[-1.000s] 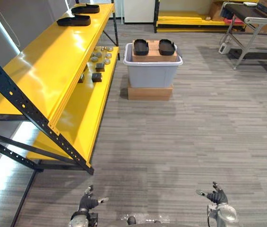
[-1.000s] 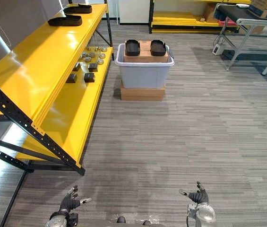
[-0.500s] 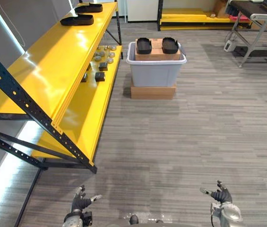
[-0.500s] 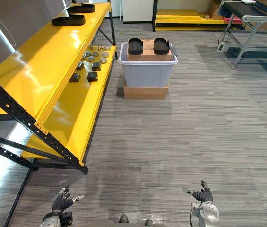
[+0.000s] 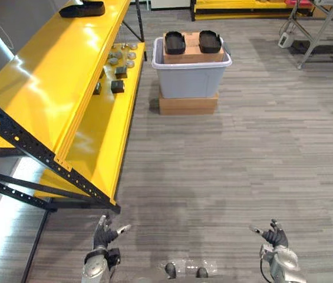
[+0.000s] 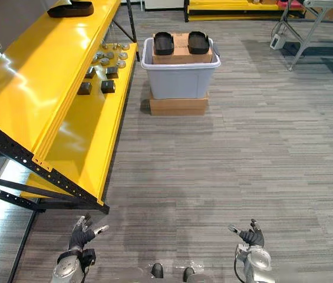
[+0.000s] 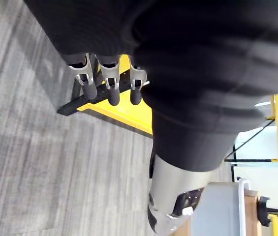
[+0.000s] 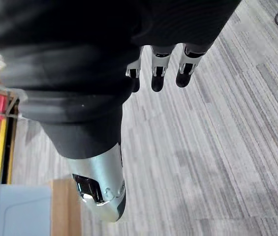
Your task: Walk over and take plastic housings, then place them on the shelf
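1. Grey carpet floor (image 5: 225, 153) lies ahead; a yellow shelf (image 5: 48, 76) runs along the left.
2. One black housing (image 5: 82, 9) on its top level is cut off at the far edge; small parts (image 5: 119, 59) lower down are too small to identify.
3. Two plastic housings (image 5: 175, 42) top the far grey bin (image 5: 191, 79), well apart from the near left robot hand (image 5: 102, 236) and right robot hand (image 5: 275, 237), both spread and empty.

Three plastic housings (image 5: 175, 42) (image 5: 210, 41) (image 5: 82, 8), one grey bin (image 5: 191, 79), two cardboard boxes (image 5: 188, 105) (image 5: 191, 55).

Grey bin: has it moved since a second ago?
No. The grey bin still sits on its cardboard box beside the yellow shelf; the whole view shifted.
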Controlling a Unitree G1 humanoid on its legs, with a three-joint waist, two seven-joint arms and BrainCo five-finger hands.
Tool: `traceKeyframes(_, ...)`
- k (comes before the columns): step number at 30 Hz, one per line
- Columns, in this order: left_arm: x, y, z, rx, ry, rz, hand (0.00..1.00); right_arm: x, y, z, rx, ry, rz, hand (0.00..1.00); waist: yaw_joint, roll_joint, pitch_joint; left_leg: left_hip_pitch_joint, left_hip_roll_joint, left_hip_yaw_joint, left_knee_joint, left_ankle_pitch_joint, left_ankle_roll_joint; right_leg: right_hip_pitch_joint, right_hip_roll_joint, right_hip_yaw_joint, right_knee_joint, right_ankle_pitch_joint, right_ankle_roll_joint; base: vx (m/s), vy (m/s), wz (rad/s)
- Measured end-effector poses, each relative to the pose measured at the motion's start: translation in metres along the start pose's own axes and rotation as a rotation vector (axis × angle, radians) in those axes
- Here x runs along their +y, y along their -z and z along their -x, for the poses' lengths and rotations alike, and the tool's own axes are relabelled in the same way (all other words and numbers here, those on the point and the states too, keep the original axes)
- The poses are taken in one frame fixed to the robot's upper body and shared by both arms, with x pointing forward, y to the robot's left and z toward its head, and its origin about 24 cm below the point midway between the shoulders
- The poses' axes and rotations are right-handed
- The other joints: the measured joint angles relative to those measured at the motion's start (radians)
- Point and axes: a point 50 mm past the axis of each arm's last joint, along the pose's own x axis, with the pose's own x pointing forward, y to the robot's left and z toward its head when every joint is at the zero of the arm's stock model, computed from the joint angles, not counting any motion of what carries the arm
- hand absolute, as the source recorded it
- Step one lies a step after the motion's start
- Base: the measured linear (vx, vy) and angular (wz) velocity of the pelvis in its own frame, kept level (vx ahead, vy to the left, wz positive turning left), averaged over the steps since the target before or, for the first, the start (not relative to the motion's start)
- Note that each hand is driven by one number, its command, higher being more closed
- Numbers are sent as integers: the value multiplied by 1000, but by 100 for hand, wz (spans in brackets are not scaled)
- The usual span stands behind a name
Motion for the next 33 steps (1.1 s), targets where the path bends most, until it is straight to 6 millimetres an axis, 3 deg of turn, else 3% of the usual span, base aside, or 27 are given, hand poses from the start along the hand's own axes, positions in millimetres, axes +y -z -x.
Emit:
traceKeyframes(3, -1, 3, 4, 7, 6, -8, 0, 3, 1, 2, -6, -6, -13, 0, 1, -8, 8, 54, 0, 0, 18, -53, 2, -83, -54, -75, 148, -48, -25, 298, 55, -3)
traceKeyframes(6, -2, 1, 3, -2, 2, -1, 0, 9, -13, -1, -51, -20, -23, 0, 3, -4, 28, 107, 32, -5, -9, -88, -16, -183, -51, -121, 17, -46, -27, 346, -2, -3)
traceKeyframes(8, -6, -5, -1, -19, 6, 15, 0, 11, -26, -6, -89, -32, -6, 0, -3, 13, 56, 174, 80, -10, -61, -98, -45, -229, 3, -119, -200, 63, -27, 522, -62, 7)
traceKeyframes(9, -6, -8, -3, -32, 7, 12, 0, 10, -28, -6, -96, -31, -3, 0, -2, 1, 59, 205, 85, -26, -77, -97, -79, -237, 18, -113, -323, 162, -42, 414, -82, 25)
traceKeyframes(10, -6, -8, -3, -31, 6, 11, 0, 9, -28, -6, -97, -29, -1, 0, -6, -8, 57, 222, 85, -41, -82, -102, -90, -243, 19, -113, -362, 213, -62, 567, -160, 43)
traceKeyframes(11, -6, -8, -3, -31, 6, 13, 0, 7, -29, -7, -98, -26, 4, 0, -20, -17, 51, 244, 91, -65, -80, -117, -116, -249, 17, -112, -369, 328, -96, 610, -211, 39)
traceKeyframes(12, -12, -7, -4, -23, 16, 25, 0, 5, -35, -9, -116, -22, 14, 0, -28, 17, 43, 255, 133, -86, -70, -119, -135, -265, 37, -138, -291, 340, -139, 721, -273, 31)
traceKeyframes(13, -14, -10, -6, -33, 22, 26, 0, 9, -43, -10, -140, -34, 10, 0, -31, 22, 41, 233, 148, -98, -20, -83, -189, -283, 39, -161, -228, 281, -170, 589, -235, 14)
traceKeyframes(14, -15, -11, -7, -34, 25, 28, 0, 11, -46, -11, -147, -39, 11, 0, -33, 22, 41, 219, 151, -107, 25, -57, -192, -275, 41, -169, -212, 249, -176, 586, -259, 11)
traceKeyframes(15, -17, -8, -6, -24, 22, 36, 0, 15, -47, -11, -151, -55, 25, 0, -37, 28, 44, 175, 152, -114, 173, 18, -175, -219, 59, -178, -220, 200, -183, 589, -260, 14)
traceKeyframes(16, -17, -3, -5, -5, 20, 39, 0, 19, -43, -10, -142, -77, 48, 0, -39, 39, 50, 119, 170, -108, 370, 169, -152, -119, 88, -185, -273, 173, -191, 639, -264, 11)
traceKeyframes(17, -17, 0, -3, 5, 19, 38, 0, 23, -42, -9, -142, -92, 59, 0, -32, 41, 51, 88, 187, -108, 479, 205, -153, -58, 102, -178, -309, 163, -194, 650, -228, 7)
traceKeyframes(18, -16, -1, -3, 1, 19, 36, 0, 28, -38, -8, -130, -109, 68, 0, -25, 37, 54, 5, 234, -63, 690, 168, -120, 43, 134, -171, -382, 156, -204, 525, -168, 0)
traceKeyframes(20, -16, -3, -5, -4, 21, 35, 0, 33, -37, -7, -128, -120, 60, 0, -3, 17, 68, -112, 254, -1, 847, 107, -78, 162, 144, -148, -466, 154, -207, 616, -195, -15)
traceKeyframes(22, -15, -1, -3, 2, 19, 36, 0, 35, -44, -9, -149, -121, 53, 0, 9, 8, 76, -223, 217, 34, 810, 54, -80, 262, 140, -117, -555, 154, -207, 419, -91, -28)
traceKeyframes(25, -15, -1, -3, 5, 15, 54, 0, 36, -50, -12, -161, -116, 34, 0, 47, -7, 92, -351, 108, 26, 467, 29, -105, 355, 97, -82, -617, 116, -187, 489, 42, -28)
traceKeyframes(26, -16, -1, -3, 3, 17, 58, 0, 34, -46, -13, -144, -107, 39, 0, 57, -16, 98, -379, 71, 13, 260, 79, -136, 390, 81, -79, -629, 89, -170, 355, 66, -4)
traceKeyframes(28, -18, 4, 0, 20, 12, 69, 0, 29, -41, -14, -119, -87, 46, 0, 77, 16, 89, -381, 70, -19, -89, 202, -180, 449, 94, -62, -657, 42, -141, 526, 133, -24)
traceKeyframes(29, -17, 6, 0, 32, 8, 68, 0, 30, -36, -14, -98, -80, 48, 0, 88, 16, 89, -381, 75, -13, -73, 293, -172, 478, 89, -53, -656, 16, -129, 633, 190, -30)
traceKeyframes(30, -14, 8, 2, 38, -3, 70, 0, 33, -32, -12, -84, -86, 43, 0, 91, 5, 79, -378, 57, 0, -58, 345, -139, 490, 67, -50, -645, -6, -123, 581, 183, -15)
traceKeyframes(32, -17, 5, 0, 30, -1, 79, 0, 37, -29, -11, -75, -93, 32, 0, 88, -30, 76, -388, 29, 25, -9, 333, -80, 455, 22, -41, -533, -26, -109, 668, 194, -6)
traceKeyframes(33, -19, 7, 0, 35, 3, 83, 0, 38, -27, -10, -69, -90, 15, 0, 88, -48, 72, -368, 14, 44, 23, 272, -60, 374, -12, -9, -316, -29, -76, 599, 173, -18)
